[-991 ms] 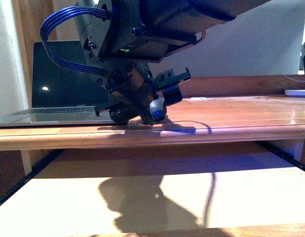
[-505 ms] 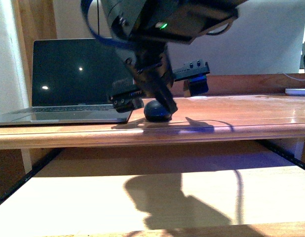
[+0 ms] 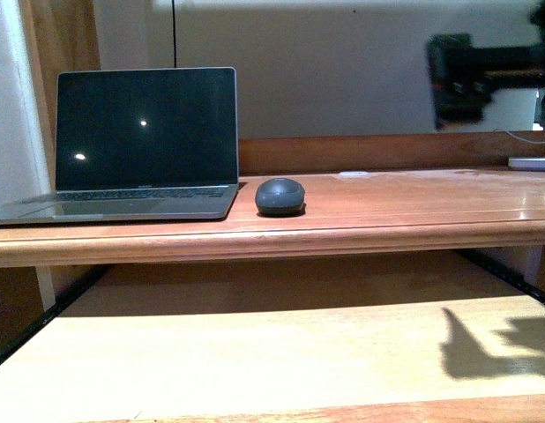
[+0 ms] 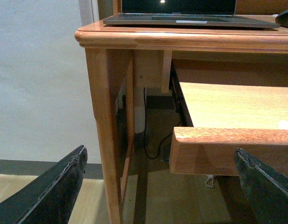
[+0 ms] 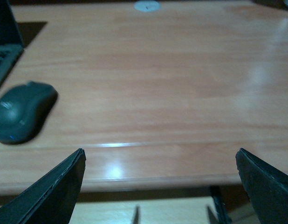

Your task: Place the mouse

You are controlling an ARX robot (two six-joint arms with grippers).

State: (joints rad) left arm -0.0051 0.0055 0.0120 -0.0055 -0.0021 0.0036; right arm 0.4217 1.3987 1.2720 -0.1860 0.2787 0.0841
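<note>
1 mouse [image 3: 279, 196] on desk [image 3: 414, 211] nxt to 1 laptop [image 3: 140, 141].

The mouse [image 3: 279, 196] is dark grey. The laptop [image 3: 145, 132] has a black screen and a silver-grey base. The desk [image 3: 414, 207] is reddish-brown wood with faint streaked grain. The shelf [image 3: 255, 352] below is paler honey-yellow. The wall [image 3: 343, 70] is off-white.

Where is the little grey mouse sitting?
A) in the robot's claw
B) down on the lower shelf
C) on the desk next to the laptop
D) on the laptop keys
C: the mouse rests on the desk top beside the laptop, with nothing gripping it.
</note>
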